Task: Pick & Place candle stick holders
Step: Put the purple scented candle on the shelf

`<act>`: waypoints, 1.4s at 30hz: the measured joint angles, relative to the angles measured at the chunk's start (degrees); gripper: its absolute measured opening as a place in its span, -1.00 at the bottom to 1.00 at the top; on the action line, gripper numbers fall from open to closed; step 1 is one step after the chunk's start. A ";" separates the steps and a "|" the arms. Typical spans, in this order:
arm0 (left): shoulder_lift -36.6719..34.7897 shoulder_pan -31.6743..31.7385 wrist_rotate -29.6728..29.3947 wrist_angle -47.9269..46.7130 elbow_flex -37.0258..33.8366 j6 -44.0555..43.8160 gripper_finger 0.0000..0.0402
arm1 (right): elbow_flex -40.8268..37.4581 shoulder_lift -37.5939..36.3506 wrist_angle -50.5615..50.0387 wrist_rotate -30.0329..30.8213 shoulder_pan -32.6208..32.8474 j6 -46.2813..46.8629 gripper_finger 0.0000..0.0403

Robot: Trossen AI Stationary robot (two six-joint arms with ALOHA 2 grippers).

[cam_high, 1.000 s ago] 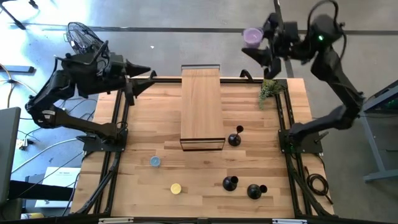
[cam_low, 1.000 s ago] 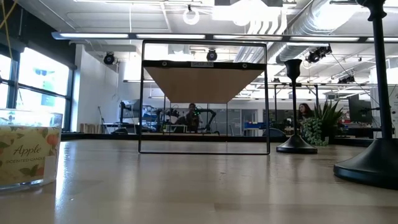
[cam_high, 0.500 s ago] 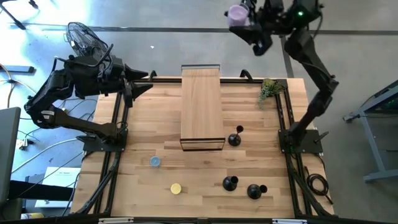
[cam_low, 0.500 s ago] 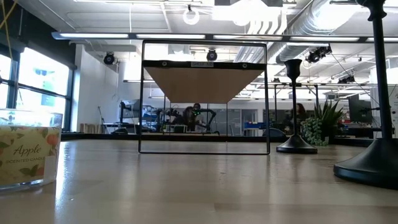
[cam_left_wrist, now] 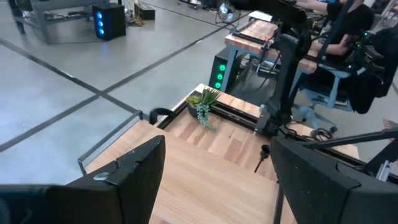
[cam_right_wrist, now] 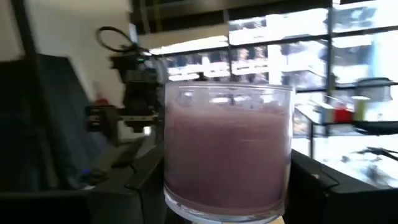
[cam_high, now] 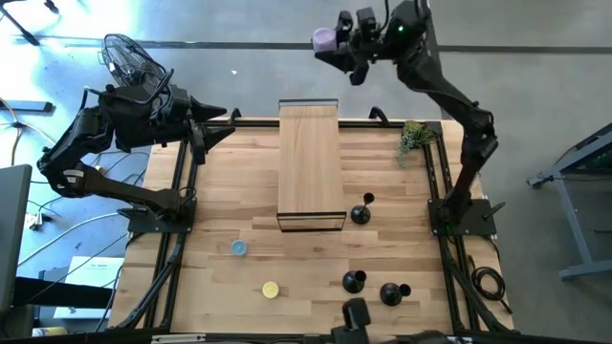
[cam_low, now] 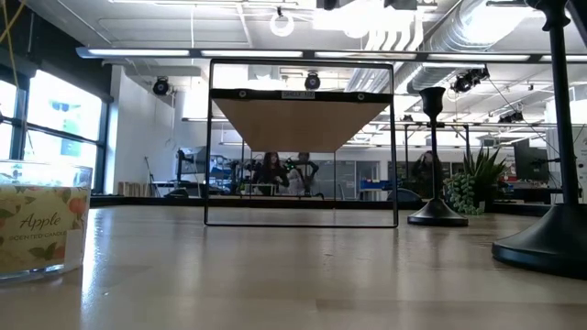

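Three black candle stick holders stand on their round bases on the wooden table: one (cam_high: 361, 212) by the near end of the wooden riser (cam_high: 311, 162), two (cam_high: 355, 281) (cam_high: 392, 292) nearer the front edge. Two of them show in the low view (cam_low: 433, 165) (cam_low: 556, 183). My right gripper (cam_high: 340, 46) is raised beyond the table's far edge, shut on a purple candle in a glass jar (cam_high: 325, 40). My left gripper (cam_high: 222, 122) is open and empty over the table's far left corner. My right gripper pinches the glass jar's lower side walls (cam_right_wrist: 177, 186) between its two fingers (cam_right_wrist: 134, 180), one on each side. The fingers reach level toward the left. The jar stands upright in the hold, lifted clear, high above the floor beyond the table.
A small blue candle (cam_high: 238, 248) and a yellow one (cam_high: 271, 289) sit at the front left. A jar labelled Apple (cam_low: 41, 220) stands near the low camera. A green plant (cam_high: 416, 137) is at the far right corner. A dark object (cam_high: 356, 315) shows at the near edge.
My right gripper has swung to the left beyond the table's far edge, carrying the purple candle jar with it, still shut on it. A dark object has come into view at the near edge.
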 joint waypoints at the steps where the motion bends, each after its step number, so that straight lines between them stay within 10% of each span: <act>1: 0.00 0.00 -0.13 0.00 0.00 0.08 0.43 | -1.79 0.00 3.57 -1.40 -0.04 1.99 0.07; 42: 0.00 0.00 -3.06 -0.12 0.00 1.17 0.43 | -51.69 -4.86 37.60 1.18 -2.01 6.88 0.07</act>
